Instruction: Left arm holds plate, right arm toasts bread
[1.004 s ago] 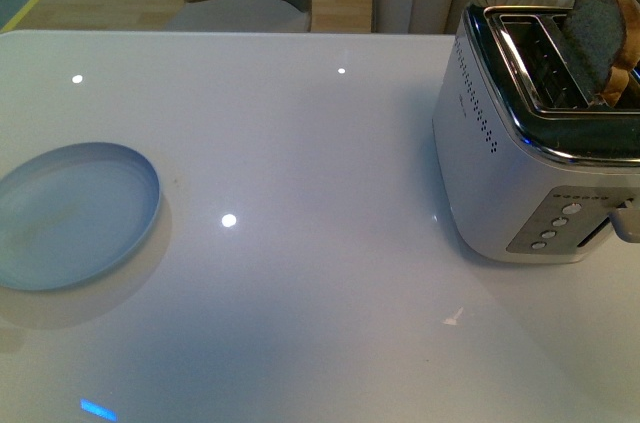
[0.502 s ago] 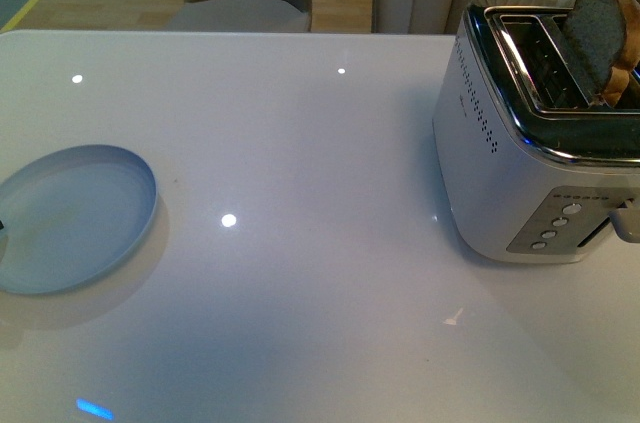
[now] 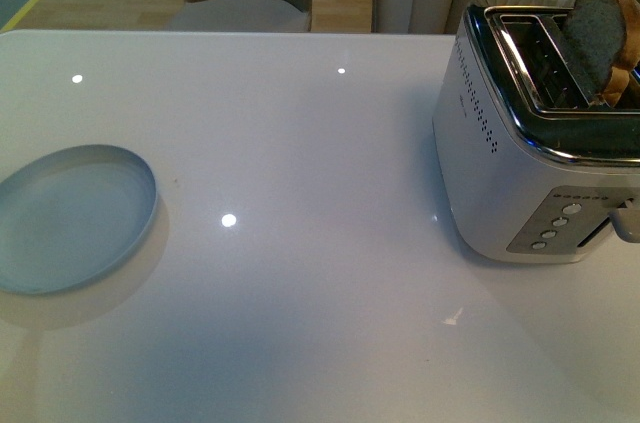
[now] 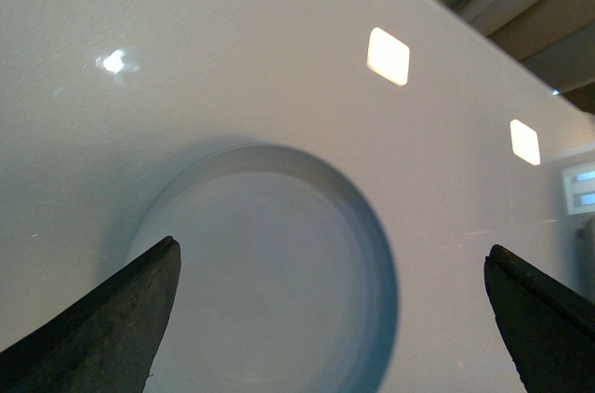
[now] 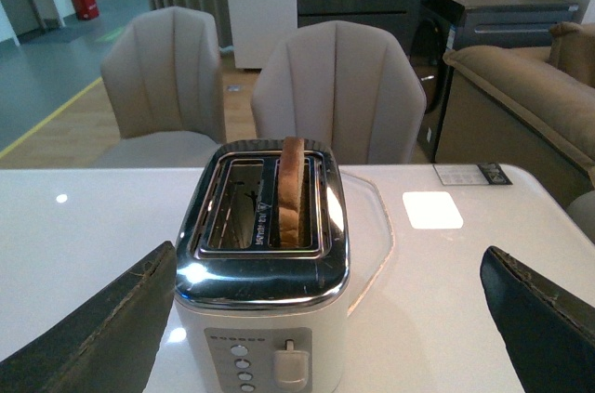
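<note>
The white desk [image 3: 320,163] is glossy, so anything set on it may slide under a sideways push. On its right side stands one toaster [image 3: 530,133], silver and two-slotted, probably heavy enough to stay put. One plate [image 3: 72,218] lies flat near the desk's left edge, well apart from the toaster. It looks stiff, light and smooth; I would judge the raised rim the only sound hold, since the shallow floor offers nothing to pinch and a loose grip could let it skate away. One slice of bread [image 5: 292,190] stands upright in one toaster slot, the other slot empty. It sticks up above the slot, so the exposed crust is the place to take it, gently, as bread is soft and crushes or tears.

The left gripper [image 4: 335,319] hangs above the plate with its fingers spread wide and empty, the plate showing between them; how close they are to the rim is hard to judge from this angle. The right gripper [image 5: 330,319] faces the toaster, fingers likewise wide apart and holding nothing.
</note>
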### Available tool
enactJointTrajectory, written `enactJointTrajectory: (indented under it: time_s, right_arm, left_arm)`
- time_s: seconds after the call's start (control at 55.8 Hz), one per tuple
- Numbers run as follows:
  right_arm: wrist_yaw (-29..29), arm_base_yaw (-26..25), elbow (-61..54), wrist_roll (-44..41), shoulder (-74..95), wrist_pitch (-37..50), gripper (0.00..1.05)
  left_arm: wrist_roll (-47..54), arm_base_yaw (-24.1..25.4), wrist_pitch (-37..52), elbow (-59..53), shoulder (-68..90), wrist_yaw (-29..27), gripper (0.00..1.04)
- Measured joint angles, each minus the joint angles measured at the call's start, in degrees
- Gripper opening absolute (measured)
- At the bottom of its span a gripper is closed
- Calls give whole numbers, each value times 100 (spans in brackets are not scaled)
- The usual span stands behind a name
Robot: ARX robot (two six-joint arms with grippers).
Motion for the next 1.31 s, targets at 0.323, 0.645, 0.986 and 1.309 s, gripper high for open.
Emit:
enactJointTrajectory:
  time_s: [0.323, 0.645, 0.986, 1.309]
  right_arm:
    - [-2, 0, 0, 0, 0, 2, 96]
    - [-4, 0, 0, 0, -2, 0, 96]
    - [-4, 0, 0, 0, -2, 0, 96]
    - [-2, 0, 2, 0, -2, 0, 96]
  left_arm:
    - [-973, -693, -595, -1622, -3781, -37, 98]
    - [767, -1421, 2203, -2964, -4483, -2557, 54]
    - [1034, -2151, 1392, -3779, -6063, -3338, 3]
    - [1051, -2564, -28, -3856, -7674, -3641, 3]
